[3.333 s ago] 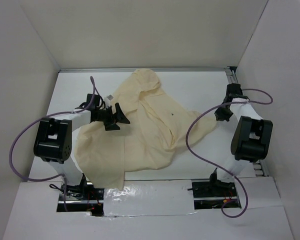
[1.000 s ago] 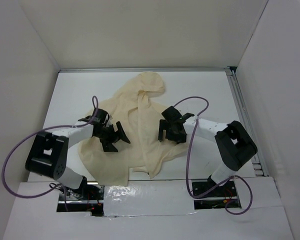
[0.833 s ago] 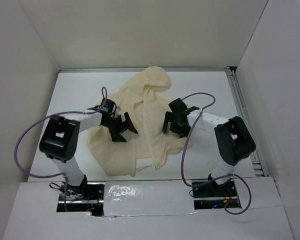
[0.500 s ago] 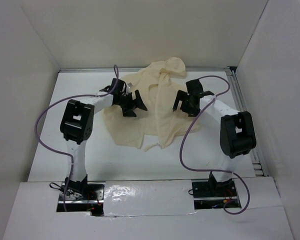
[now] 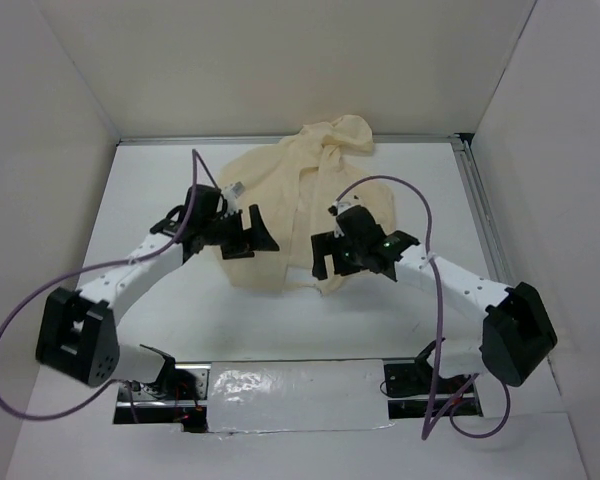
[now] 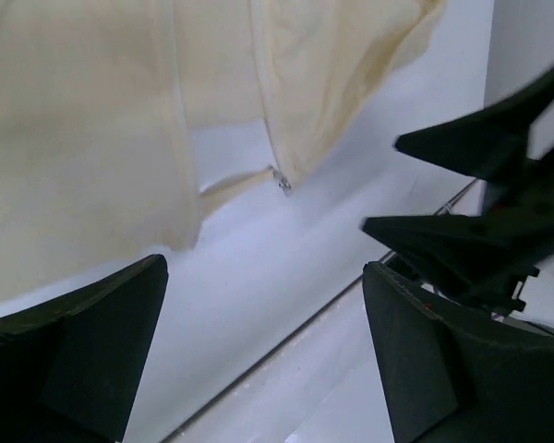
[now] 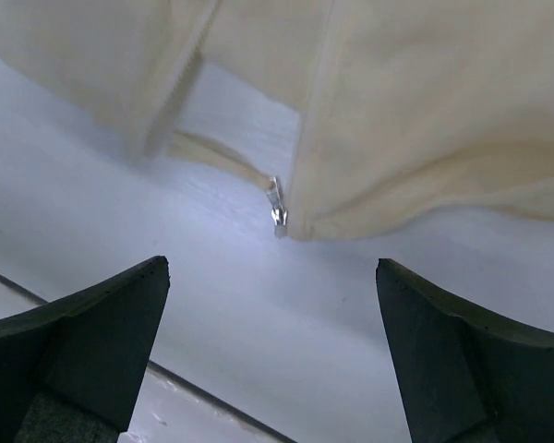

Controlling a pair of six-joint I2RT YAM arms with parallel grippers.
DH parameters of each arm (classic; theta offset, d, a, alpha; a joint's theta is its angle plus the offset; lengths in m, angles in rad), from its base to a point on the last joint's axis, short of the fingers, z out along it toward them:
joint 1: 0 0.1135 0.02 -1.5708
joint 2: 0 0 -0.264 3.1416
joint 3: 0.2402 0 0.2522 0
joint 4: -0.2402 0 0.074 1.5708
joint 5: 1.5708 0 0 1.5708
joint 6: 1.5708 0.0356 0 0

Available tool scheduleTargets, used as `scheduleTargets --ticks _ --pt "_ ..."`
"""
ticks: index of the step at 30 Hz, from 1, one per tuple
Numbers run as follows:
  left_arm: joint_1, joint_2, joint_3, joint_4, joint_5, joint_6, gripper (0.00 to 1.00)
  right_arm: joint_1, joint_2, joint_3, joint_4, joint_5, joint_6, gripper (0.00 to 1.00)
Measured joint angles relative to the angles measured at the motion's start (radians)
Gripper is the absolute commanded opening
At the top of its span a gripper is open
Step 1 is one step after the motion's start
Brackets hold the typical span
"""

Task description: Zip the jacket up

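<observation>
The pale cream jacket (image 5: pixel 285 195) lies spread on the far middle of the white table (image 5: pixel 150 300), its hood (image 5: pixel 342 132) bunched against the back wall. My left gripper (image 5: pixel 248 235) hovers open over the jacket's left lower part. My right gripper (image 5: pixel 330 255) hovers open over the lower right hem. The left wrist view shows the jacket's hem (image 6: pixel 92 138) and a small metal zipper end (image 6: pixel 283 185) ahead of my open left gripper (image 6: pixel 263 346). From the right wrist, the zipper pull (image 7: pixel 277 212) hangs at the hem corner (image 7: pixel 425 120), beyond my open right gripper (image 7: pixel 272 346).
White enclosure walls stand on three sides. A metal rail (image 5: pixel 478 215) runs along the table's right edge. Purple cables (image 5: pixel 420 200) loop from both arms. A shiny taped strip (image 5: pixel 290 385) lies between the arm bases. The right arm's fingers (image 6: pixel 480 148) show in the left wrist view.
Both grippers have drawn back from the far part of the table toward the jacket's lower hem. The jacket lies much as it did half a second ago.
</observation>
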Motion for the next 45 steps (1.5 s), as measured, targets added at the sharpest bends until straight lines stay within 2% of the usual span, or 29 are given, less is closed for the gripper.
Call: scheduleTargets --ticks 5,11,14,18,19,20,22,26,28,31,33,39,41,42,45 --pt "-0.001 -0.184 -0.161 -0.021 -0.007 -0.034 0.99 0.081 0.101 -0.043 0.000 0.033 0.031 0.92" --pt "-0.001 -0.261 -0.253 -0.060 -0.029 -0.055 0.99 0.090 0.233 -0.028 0.008 0.112 0.072 0.85" --pt "-0.001 -0.288 -0.270 -0.070 -0.032 -0.068 0.99 0.090 0.284 -0.002 0.008 0.146 0.095 0.84" --pt "0.000 -0.300 -0.271 -0.072 -0.037 -0.069 0.99 0.090 0.340 0.026 0.015 0.164 0.116 0.77" --pt "0.000 -0.300 -0.272 -0.072 -0.039 -0.069 0.99 0.090 0.349 0.027 0.016 0.169 0.121 0.75" --pt "0.000 -0.300 -0.271 -0.072 -0.040 -0.069 0.99 0.091 0.357 0.032 0.013 0.177 0.128 0.63" --pt "0.002 -0.300 -0.272 -0.072 -0.041 -0.069 0.99 0.092 0.366 0.039 0.016 0.194 0.142 0.50" --pt "0.002 -0.301 -0.272 -0.072 -0.041 -0.069 0.99 0.092 0.380 0.048 0.014 0.224 0.172 0.46" --pt "0.002 -0.300 -0.272 -0.072 -0.043 -0.069 0.99 0.093 0.389 0.057 0.014 0.236 0.183 0.48" --pt "0.004 -0.300 -0.272 -0.072 -0.050 -0.068 0.99 0.093 0.395 0.065 0.014 0.241 0.202 0.63" --pt "0.006 -0.300 -0.272 -0.073 -0.054 -0.068 0.99 0.097 0.399 0.071 0.014 0.243 0.219 0.68" --pt "0.007 -0.301 -0.272 -0.077 -0.056 -0.068 0.99 0.116 0.399 0.073 0.007 0.274 0.262 0.66" --pt "0.007 -0.301 -0.272 -0.079 -0.059 -0.068 0.99 0.129 0.399 0.073 -0.003 0.293 0.287 0.68" --pt "0.007 -0.302 -0.272 -0.081 -0.063 -0.068 0.99 0.137 0.399 0.074 -0.009 0.301 0.301 0.73" --pt "0.007 -0.308 -0.272 -0.083 -0.071 -0.068 0.99 0.161 0.426 0.103 -0.051 0.333 0.332 0.72"
